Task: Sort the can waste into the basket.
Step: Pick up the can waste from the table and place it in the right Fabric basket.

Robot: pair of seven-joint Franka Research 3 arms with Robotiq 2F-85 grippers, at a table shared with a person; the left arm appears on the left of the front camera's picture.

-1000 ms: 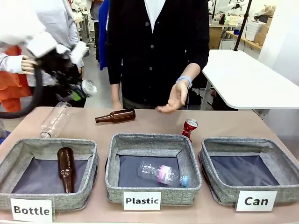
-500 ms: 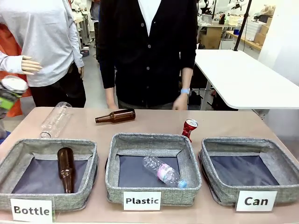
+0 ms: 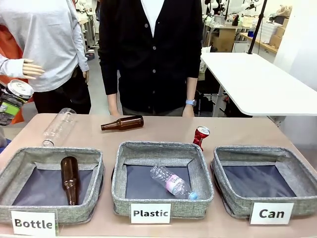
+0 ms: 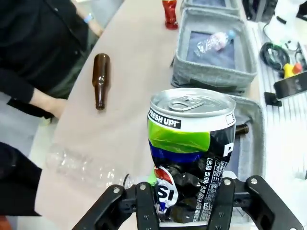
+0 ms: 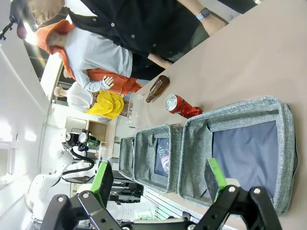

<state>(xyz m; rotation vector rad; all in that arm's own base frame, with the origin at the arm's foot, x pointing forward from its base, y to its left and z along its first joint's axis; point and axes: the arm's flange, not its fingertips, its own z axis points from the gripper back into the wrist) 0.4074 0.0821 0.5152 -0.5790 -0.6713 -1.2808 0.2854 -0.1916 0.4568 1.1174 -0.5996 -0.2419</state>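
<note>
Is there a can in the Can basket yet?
No, the Can basket holds nothing; the red can sits outside it, by its far corner.

Black jointed linkages with round screws on left gripper and right gripper, bright green pads on the latter.

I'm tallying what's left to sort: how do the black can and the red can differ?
The black can is gripped in the left pincer, raised off the table; the red can stands free on the table, leaning. The black can's body is black, green and blue; the red can's is red. Both are dented, silver-topped, and outside the Can basket.
</note>
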